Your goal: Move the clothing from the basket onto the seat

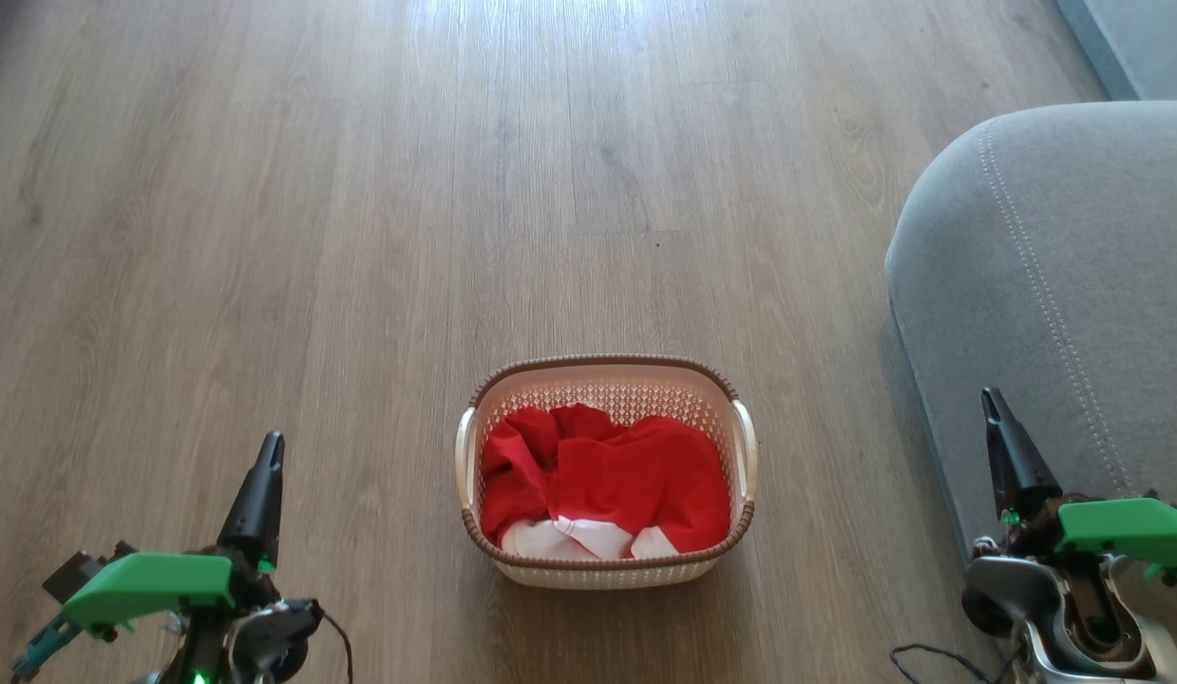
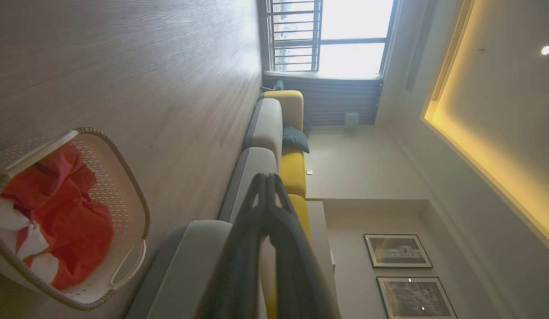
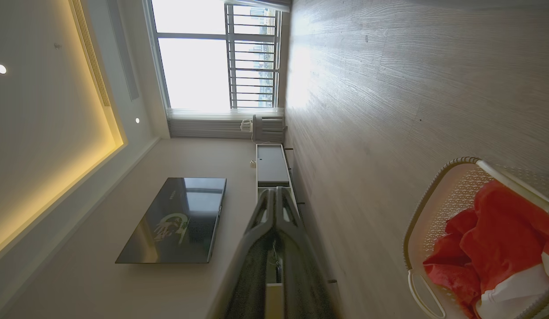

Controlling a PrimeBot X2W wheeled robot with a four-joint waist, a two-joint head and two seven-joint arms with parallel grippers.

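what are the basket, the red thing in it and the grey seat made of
The basket looks like moulded cream plastic, matte, given its regular perforations; its brown rim looks woven, probably plastic.
The clothing is soft red fabric with white parts, crumpled into folds.
The seat seems light grey matte upholstery fabric, judging by its double stitching line.

The pale grey-brown, wood-look plank floor (image 1: 360, 237) carries everything here. A small cream plastic rectangular laundry basket (image 1: 607, 362), with perforated sides and a brown woven-look rim, stands directly on it low in the middle of the head view, with boards showing all round it. To the robot's right, apart from the laundry basket, a large light grey upholstered seat (image 1: 1053, 266) stands on the floor. In the right wrist view a low grey-fronted cabinet (image 3: 272, 164) stands at the floor's edge. Glare whitens the far boards.
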